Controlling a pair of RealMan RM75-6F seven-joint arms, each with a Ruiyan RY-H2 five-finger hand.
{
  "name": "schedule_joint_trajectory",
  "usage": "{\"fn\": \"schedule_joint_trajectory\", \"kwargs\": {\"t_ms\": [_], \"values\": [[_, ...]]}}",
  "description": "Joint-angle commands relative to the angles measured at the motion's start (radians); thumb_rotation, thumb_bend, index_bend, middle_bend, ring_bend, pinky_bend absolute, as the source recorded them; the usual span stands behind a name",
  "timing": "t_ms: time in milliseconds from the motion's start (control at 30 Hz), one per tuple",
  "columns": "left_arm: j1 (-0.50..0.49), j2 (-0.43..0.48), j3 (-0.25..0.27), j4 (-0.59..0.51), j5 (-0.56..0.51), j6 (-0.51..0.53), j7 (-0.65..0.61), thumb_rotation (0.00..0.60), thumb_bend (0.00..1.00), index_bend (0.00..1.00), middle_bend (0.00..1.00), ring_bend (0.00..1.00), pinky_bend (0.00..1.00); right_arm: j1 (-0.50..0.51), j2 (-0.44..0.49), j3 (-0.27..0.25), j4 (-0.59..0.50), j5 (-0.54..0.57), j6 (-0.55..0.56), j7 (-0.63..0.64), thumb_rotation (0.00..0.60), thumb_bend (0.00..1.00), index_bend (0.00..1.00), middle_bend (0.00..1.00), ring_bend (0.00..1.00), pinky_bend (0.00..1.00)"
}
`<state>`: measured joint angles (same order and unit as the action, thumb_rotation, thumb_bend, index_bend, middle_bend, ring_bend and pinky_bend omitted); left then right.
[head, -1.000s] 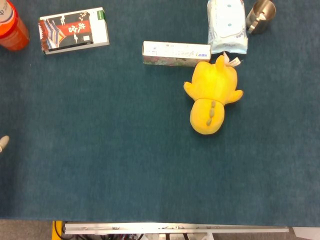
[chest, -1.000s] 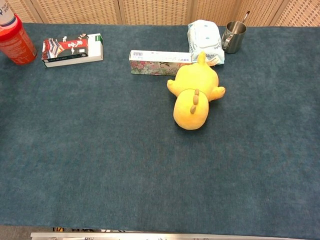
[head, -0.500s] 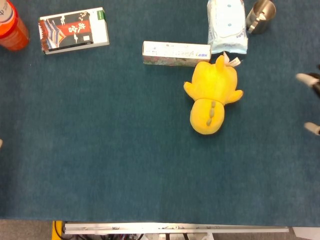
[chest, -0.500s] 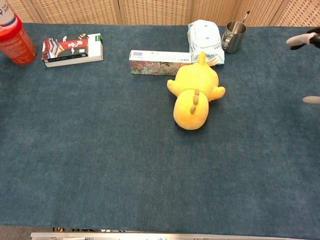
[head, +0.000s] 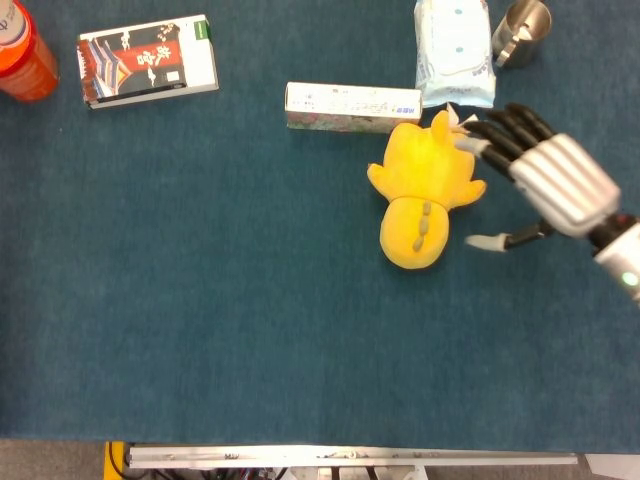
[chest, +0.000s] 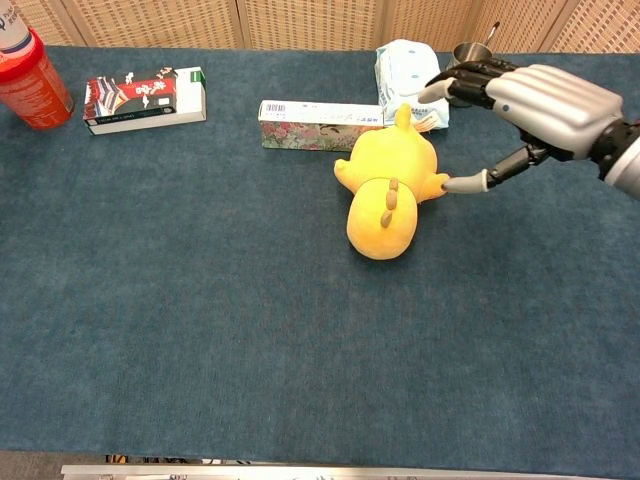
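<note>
— Where is your right hand (head: 545, 180)?

— Just right of the yellow plush toy (head: 423, 192), fingers spread and holding nothing.

— And the toy?

— Lying on the blue table (head: 200, 300), below the flowered box (head: 352, 106) and wipes pack (head: 455, 52).

An orange bottle (head: 22, 52) and a printed box (head: 148, 60) sit far left; a floral carton (head: 352, 106), wipes pack (head: 455, 52) and metal cup (head: 523, 33) lie farther right.
</note>
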<state>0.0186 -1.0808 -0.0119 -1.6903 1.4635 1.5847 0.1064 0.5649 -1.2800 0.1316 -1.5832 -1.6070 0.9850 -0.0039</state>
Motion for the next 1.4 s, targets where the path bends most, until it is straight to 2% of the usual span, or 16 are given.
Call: {"fn": "schedule_joint_trajectory", "kwargs": {"t_ms": [33,200,600,1100,1400], "values": [[0.006,0.003,0.001,-0.003,-0.001,0.006,-0.005,0.600,0.14,0.09,0.10,0.08,0.00,0.039,-0.046,0.010,0.045,0.000,-0.022,0.024,0.163,0.00,0.17,0.10,0.00,0.00],[0.014,0.006,0.000,-0.005,0.000,0.012,-0.014,0.600,0.14,0.09,0.10,0.08,0.00,0.095,-0.117,0.018,0.137,-0.003,-0.045,0.045,0.126,0.00,0.16,0.10,0.00,0.00],[0.023,0.014,0.001,-0.009,-0.001,0.005,-0.031,0.600,0.13,0.09,0.10,0.08,0.00,0.196,-0.302,-0.006,0.413,-0.028,-0.051,0.091,0.124,0.00,0.12,0.08,0.00,0.00],[0.029,0.023,0.004,-0.009,-0.004,-0.010,-0.059,0.600,0.14,0.09,0.10,0.08,0.00,0.263,-0.467,-0.060,0.695,-0.061,-0.031,0.098,0.126,0.00,0.09,0.08,0.00,0.00],[0.027,0.030,0.010,-0.009,-0.003,-0.031,-0.073,0.600,0.14,0.09,0.10,0.08,0.00,0.280,-0.544,-0.076,0.864,-0.050,-0.022,0.123,0.124,0.00,0.08,0.07,0.00,0.00]]}}
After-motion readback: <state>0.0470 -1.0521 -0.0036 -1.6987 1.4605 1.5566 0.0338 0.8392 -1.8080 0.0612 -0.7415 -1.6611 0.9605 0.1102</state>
